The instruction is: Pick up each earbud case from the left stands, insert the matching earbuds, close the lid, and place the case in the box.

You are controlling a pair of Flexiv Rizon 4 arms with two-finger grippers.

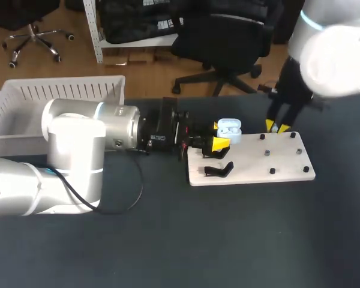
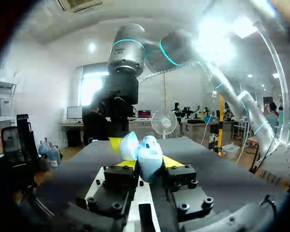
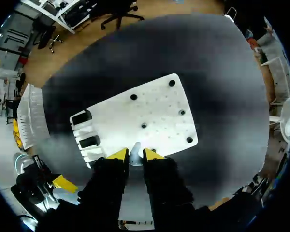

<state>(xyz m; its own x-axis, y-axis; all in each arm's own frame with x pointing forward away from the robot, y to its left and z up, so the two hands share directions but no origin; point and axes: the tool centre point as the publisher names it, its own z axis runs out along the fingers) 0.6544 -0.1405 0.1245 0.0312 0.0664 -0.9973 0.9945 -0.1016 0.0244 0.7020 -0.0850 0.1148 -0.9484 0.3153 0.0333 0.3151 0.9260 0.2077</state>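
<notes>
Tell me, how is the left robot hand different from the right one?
The left gripper reaches sideways, while the right gripper points straight down over the white board. The left gripper holds a big earbud case with its lid open, while the right gripper pinches one tiny earbud. Both have yellow tips, and both are shut on something.

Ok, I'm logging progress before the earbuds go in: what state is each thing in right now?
white earbud case: lid open, off its stand, held over the board.
left gripper: shut on the case.
small white earbud: held, not yet in the case.
right gripper: shut on the earbud.
black stands: both empty.
white slatted plastic box: no case visible inside.
</notes>
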